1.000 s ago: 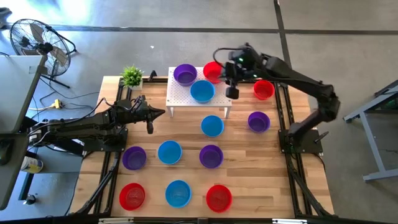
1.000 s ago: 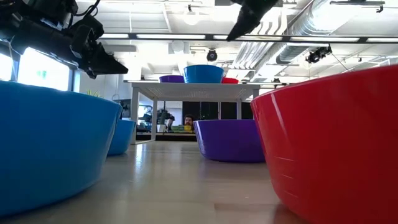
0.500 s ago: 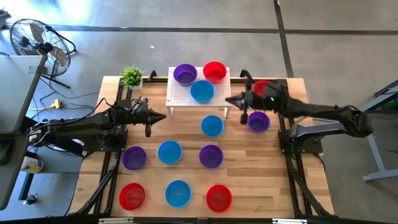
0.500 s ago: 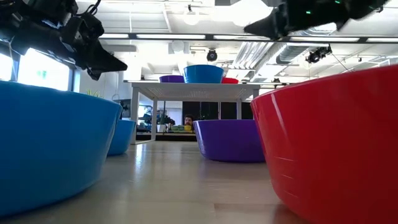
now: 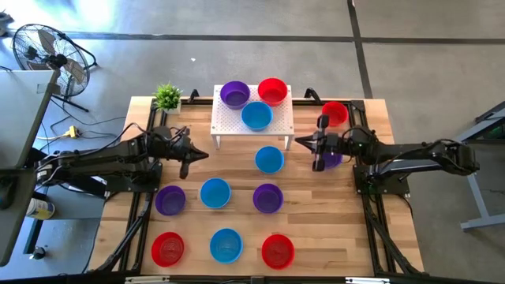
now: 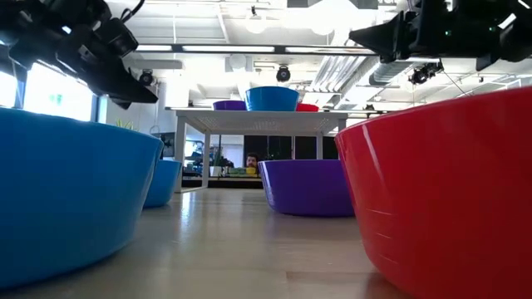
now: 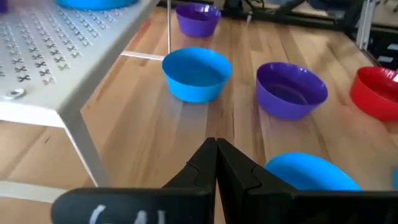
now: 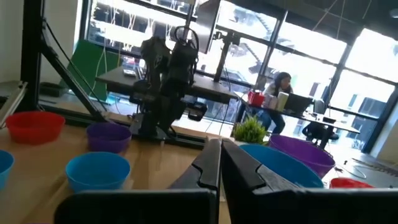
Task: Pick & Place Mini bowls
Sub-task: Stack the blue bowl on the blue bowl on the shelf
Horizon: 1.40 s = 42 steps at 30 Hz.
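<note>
Mini bowls: none held. Right fingers pressed together, empty, purple bowl just behind; next: stay shut, hover. Left fingers likewise together, moving; next: spread, descend.

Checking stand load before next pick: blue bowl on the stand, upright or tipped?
Upright. The blue bowl sits mouth-up on the white stand; the low view shows its rim level, beside the purple bowl and red bowl.
</note>
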Each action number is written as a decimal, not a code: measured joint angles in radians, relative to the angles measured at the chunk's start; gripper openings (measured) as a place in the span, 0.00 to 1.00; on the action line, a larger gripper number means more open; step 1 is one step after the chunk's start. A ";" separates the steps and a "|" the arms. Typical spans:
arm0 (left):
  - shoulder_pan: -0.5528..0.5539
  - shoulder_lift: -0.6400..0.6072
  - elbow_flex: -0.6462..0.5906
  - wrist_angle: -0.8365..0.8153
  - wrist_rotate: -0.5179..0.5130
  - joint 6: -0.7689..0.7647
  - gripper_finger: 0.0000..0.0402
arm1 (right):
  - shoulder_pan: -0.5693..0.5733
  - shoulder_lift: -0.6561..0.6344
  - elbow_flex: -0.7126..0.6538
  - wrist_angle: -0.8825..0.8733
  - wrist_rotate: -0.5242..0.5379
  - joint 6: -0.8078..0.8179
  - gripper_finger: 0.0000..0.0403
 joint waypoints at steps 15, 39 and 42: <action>-0.457 0.111 0.168 -0.178 -0.388 -0.088 0.00 | 0.068 0.000 0.000 -0.036 0.037 -0.004 0.00; -0.852 0.738 0.502 -0.326 -0.562 -0.237 0.41 | 0.072 0.001 0.001 -0.086 0.037 -0.004 0.00; -0.873 0.801 0.524 -0.339 -0.560 -0.244 0.41 | 0.072 0.001 0.002 -0.094 0.037 -0.004 0.00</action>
